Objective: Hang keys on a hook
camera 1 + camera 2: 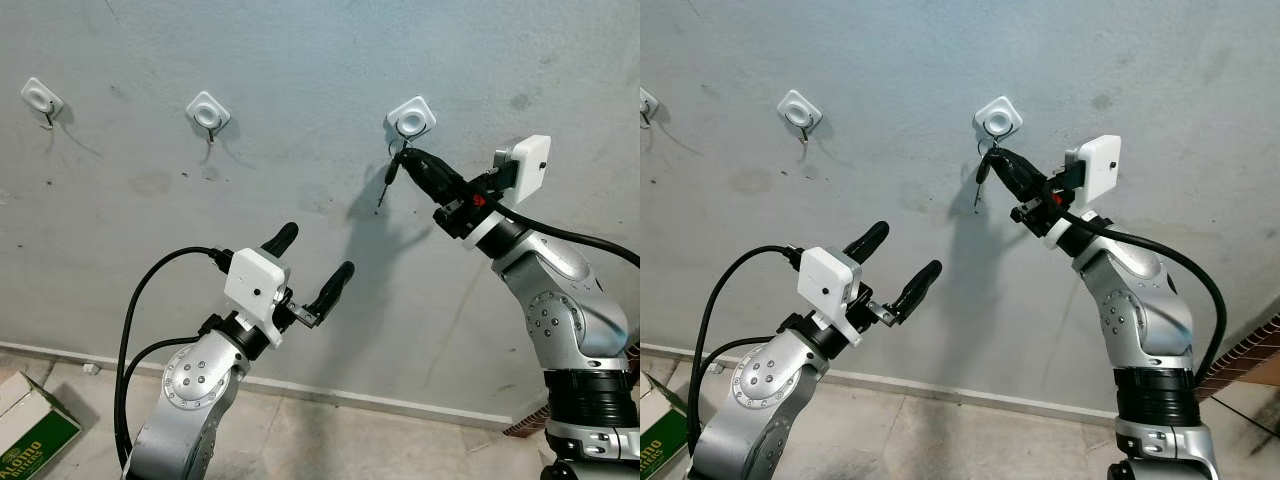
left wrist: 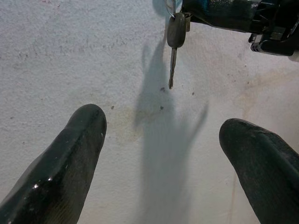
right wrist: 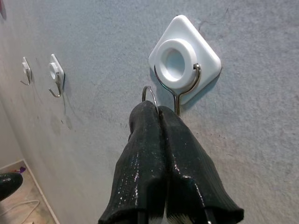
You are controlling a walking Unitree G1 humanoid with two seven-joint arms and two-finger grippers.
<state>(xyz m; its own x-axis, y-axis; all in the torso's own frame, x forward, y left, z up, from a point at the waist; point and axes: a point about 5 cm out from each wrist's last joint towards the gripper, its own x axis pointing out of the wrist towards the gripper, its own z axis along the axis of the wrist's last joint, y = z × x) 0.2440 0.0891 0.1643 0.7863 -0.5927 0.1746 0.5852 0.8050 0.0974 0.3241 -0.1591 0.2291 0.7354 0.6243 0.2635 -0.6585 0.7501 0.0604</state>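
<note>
Nearest you, your left gripper [image 1: 312, 268] hovers in front of the wall [image 1: 300, 60] with its two fingers [image 2: 60, 163] spread wide and nothing between them. Its wrist view gives you what the head views also show: the key [image 2: 174, 51] hanging blade down, well beyond the gap between those fingers and slightly toward the right arm.

Farther off, your right gripper [image 1: 412, 160] is raised to the wall, its fingers [image 3: 161, 154] pressed together. In the right wrist view a thin metal ring [image 3: 150, 95] rises just past the fingertips; you cannot tell whether they pinch it. The key dangles right below these fingertips, close against the wall.

Just beyond the fingertips sits the hook [image 3: 184, 63], a wire hook on a white square pad. You can count three such hooks along the wall: this one, a middle one [image 1: 208, 115], and a far one [image 1: 42, 100].
</note>
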